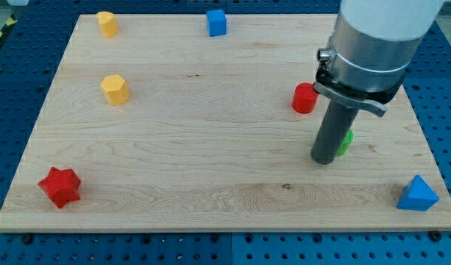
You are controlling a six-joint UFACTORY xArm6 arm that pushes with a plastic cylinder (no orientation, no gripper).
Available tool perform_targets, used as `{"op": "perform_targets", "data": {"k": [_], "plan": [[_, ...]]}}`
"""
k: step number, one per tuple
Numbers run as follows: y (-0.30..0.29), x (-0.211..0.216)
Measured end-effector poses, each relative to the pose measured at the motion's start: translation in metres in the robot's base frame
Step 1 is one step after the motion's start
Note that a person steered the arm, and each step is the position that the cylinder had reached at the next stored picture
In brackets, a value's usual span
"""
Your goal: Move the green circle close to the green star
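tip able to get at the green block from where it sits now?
Probably yes. My tip is already right beside the green block, which peeks out at the rod's right, mostly hidden; contact can't be confirmed. Nothing sits between them; the red block stands apart, toward the view's top.

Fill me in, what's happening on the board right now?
The arm's rod is down on the wooden board, with my tip right against a green block that is mostly hidden behind the rod, so its shape can't be made out. A red block sits just above and to the view's left of the tip. No other green block is visible. Elsewhere there are two yellow blocks, a blue cube, a red star and a blue triangle.
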State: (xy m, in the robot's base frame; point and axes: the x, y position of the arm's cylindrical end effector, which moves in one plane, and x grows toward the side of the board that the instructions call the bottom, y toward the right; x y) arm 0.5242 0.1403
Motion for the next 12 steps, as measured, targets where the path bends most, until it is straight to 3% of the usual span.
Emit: {"op": "perform_targets", "data": {"k": [6, 8, 12], "plan": [[0.103, -0.037], [0.101, -0.02], [0.074, -0.027]]}}
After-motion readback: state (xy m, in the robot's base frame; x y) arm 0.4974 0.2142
